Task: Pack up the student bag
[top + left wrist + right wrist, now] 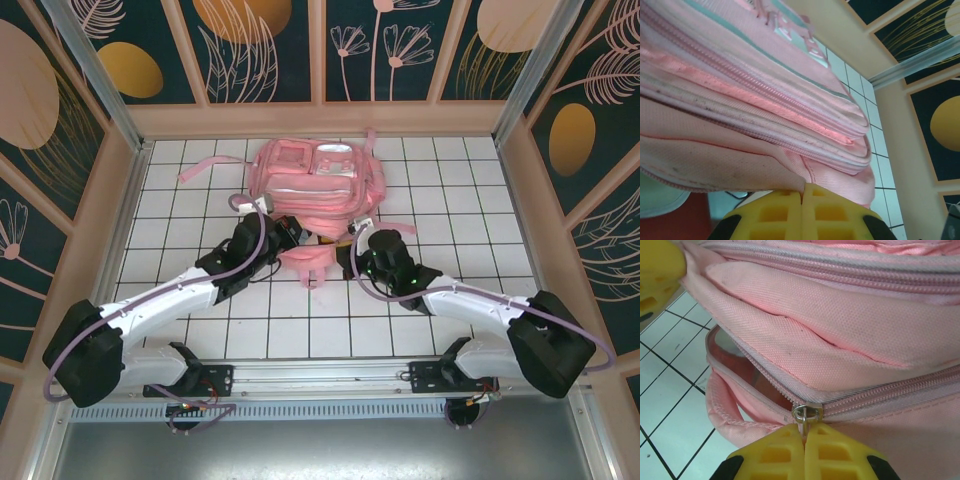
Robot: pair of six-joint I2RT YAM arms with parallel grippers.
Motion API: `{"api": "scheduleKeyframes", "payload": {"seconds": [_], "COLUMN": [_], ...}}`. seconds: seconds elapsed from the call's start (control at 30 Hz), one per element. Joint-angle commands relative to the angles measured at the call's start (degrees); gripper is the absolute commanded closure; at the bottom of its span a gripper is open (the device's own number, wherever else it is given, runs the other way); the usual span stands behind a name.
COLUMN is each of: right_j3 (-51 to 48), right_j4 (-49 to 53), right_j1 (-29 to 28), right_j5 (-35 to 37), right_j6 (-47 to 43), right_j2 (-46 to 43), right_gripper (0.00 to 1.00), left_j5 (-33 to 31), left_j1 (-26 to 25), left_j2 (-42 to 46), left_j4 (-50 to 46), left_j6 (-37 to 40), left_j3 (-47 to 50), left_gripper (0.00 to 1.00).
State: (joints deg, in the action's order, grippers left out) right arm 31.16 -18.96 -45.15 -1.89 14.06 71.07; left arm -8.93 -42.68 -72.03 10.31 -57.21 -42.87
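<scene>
1. The left arm's fingers (792, 205) are clenched together, yellow, with a fold of the student bag (740, 100) pinched in the seam between them.
2. The right arm's fingers (792, 445) are clenched on the small metal zipper pull (806, 413). Its ring sits just above their tips.
3. To the left of that pull the zip stands open and the pocket gapes. Something dark red shows inside, too unclear to name. To the right of the pull the teeth are shut.
4. The bag's cloth is light pink woven fabric with small dark specks of dirt. Several zip lines run along it in parallel, and brighter satin-pink piping lies between the layers.
5. In the top view the student bag (315, 180) lies front up on the white tiled counter (450, 200), at its far middle. Both arms meet at its near edge.
6. A pale strip crosses its front pockets, and thin pink straps trail to the left and past the far side.
</scene>
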Motion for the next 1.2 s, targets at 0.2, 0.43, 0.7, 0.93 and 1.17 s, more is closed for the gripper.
{"api": "scheduleKeyframes", "payload": {"seconds": [0.2, 0.43, 0.7, 0.93, 1.17], "right_j3": [-0.4, -1.9, 1.2, 5.9, 6.3], "right_j4": [-2.9, -4.3, -6.4, -8.8, -7.6], "right_j1": [0.1, -1.1, -9.1, -12.2, -11.4], "right_j5": [-2.5, -4.3, -2.0, -3.8, -3.6], "right_j6": [-0.4, 0.8, 3.1, 3.9, 3.5], "right_j2": [1.3, 2.6, 7.8, 14.1, 13.2], "right_gripper": [1.00, 1.00, 1.00, 1.00, 0.75], "left_j5": [1.5, 2.6, 3.6, 2.8, -0.3], "left_j1": [0.4, -1.1, -3.5, -4.1, -4.1], "left_j2": [0.9, 0.5, -4.9, -5.2, -0.8], "left_j4": [3.5, 5.5, 10.9, 10.5, 3.0], "left_j6": [-1.1, -2.6, -3.6, -3.9, -1.3], "left_j3": [6.0, 11.0, 9.4, 9.6, 9.8], "left_gripper": [1.00, 1.00, 1.00, 1.00, 0.65]}}
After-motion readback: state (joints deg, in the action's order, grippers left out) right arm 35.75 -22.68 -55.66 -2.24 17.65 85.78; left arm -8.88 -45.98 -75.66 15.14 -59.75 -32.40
